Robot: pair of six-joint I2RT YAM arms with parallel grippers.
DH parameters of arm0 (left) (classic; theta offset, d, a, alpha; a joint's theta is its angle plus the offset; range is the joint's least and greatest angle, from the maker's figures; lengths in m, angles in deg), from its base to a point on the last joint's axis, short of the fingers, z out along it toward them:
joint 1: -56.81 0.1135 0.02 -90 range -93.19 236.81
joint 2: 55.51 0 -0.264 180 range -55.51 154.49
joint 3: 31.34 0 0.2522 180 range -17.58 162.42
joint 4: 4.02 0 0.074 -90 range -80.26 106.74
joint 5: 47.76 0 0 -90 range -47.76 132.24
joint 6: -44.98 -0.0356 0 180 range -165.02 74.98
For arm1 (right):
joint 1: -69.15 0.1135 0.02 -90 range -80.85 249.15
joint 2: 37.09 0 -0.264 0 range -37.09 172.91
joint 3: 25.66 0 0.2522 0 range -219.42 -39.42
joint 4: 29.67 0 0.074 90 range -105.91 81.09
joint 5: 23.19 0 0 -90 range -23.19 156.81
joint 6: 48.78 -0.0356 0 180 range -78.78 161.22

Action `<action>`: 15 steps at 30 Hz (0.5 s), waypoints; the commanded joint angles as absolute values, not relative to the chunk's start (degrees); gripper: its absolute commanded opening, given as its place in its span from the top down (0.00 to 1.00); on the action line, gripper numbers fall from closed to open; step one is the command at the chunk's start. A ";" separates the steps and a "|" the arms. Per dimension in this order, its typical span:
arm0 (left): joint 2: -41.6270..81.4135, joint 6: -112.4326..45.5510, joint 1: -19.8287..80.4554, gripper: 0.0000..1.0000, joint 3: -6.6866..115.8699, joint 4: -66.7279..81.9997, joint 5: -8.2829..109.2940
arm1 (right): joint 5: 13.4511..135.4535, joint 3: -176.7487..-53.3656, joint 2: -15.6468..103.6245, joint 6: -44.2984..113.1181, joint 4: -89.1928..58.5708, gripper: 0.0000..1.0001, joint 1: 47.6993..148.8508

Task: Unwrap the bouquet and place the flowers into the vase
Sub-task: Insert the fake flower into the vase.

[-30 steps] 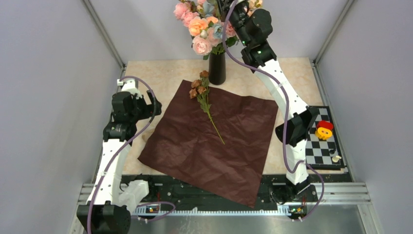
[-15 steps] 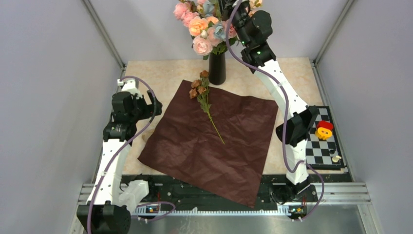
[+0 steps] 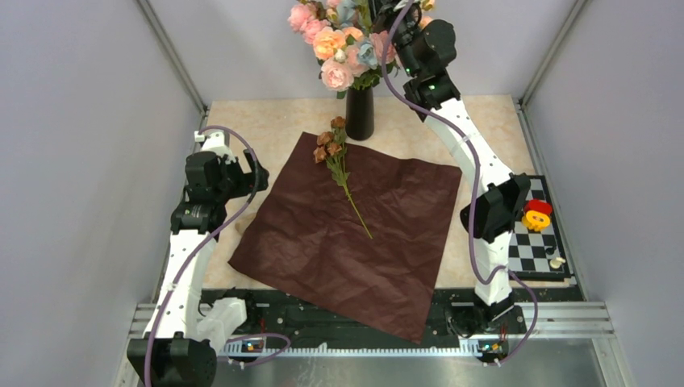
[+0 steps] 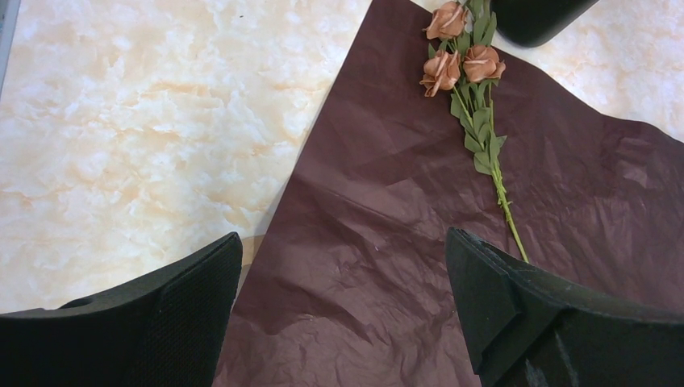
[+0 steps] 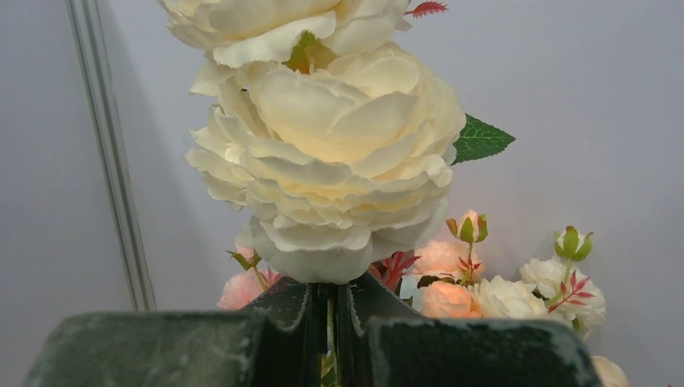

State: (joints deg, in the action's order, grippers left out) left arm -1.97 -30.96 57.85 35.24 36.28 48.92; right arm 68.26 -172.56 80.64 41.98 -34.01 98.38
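One cream rose (image 5: pixel 323 153) pinched in closed right gripper (image 5: pixel 331 310), high over black vase (image 3: pixel 359 113), vase below, slightly left; left gripper (image 4: pixel 343 242) wide open, empty.

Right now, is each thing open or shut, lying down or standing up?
Dark maroon crinkled paper sheet: unwrapped, spread flat.
Brownish rose sprig with green leafy stem: lying on the paper.
Slim black vase: upright, holding pink and peach blooms.
Left gripper: open, empty.
Right gripper: shut on the stem of the cream-white rose, raised near the blooms.
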 commanded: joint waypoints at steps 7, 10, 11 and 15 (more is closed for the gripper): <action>-1.37 -30.25 58.14 0.01 34.90 33.64 50.07 | 69.18 -166.35 78.92 37.78 -36.03 1.00 97.01; -1.37 -30.25 58.13 0.01 34.90 33.63 49.97 | 69.46 -166.63 78.84 37.21 -36.50 1.00 97.01; -1.37 -30.25 58.13 0.01 34.92 33.64 49.90 | 69.45 -166.79 78.84 36.83 -36.97 1.00 97.01; -1.46 -30.27 58.14 0.01 34.89 33.65 49.89 | 69.31 -166.55 78.70 34.91 -38.37 1.00 97.01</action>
